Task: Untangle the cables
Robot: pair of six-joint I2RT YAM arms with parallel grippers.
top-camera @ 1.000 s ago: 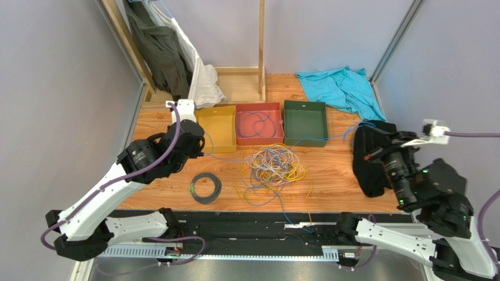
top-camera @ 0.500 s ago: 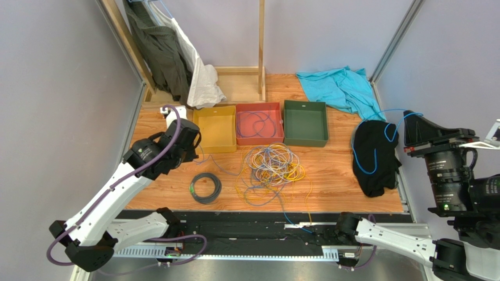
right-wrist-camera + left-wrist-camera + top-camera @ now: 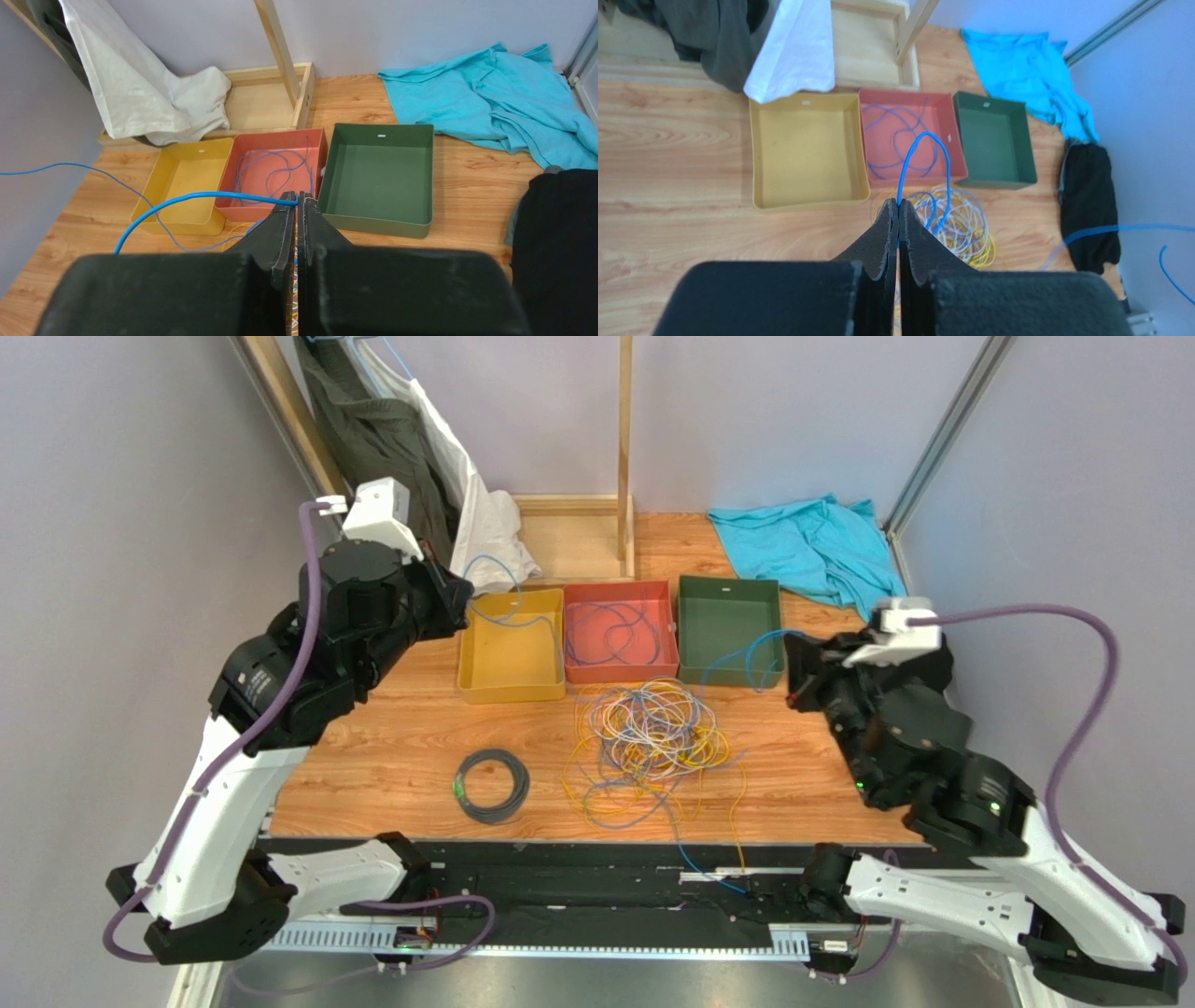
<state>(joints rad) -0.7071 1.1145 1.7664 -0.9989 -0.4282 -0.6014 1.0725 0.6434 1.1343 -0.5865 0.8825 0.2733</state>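
A tangle of white, yellow and blue cables lies mid-table in front of three trays. My left gripper is raised at the back left, shut on a thin blue cable; its tips pinch the cable. My right gripper is by the green tray, shut on the same blue cable at its tips. The cable runs slack over the yellow tray from my left gripper into the tangle. The red tray holds a loose blue cable. A black coiled cable lies front left.
A teal cloth lies at the back right. A black cloth lies at the right edge. A wooden post with its base frame, a white cloth and a dark garment stand behind the trays.
My left arm rose and swung back-left with the blue cable. My right arm swung out right, then came back in beside the green tray, still holding the cable.
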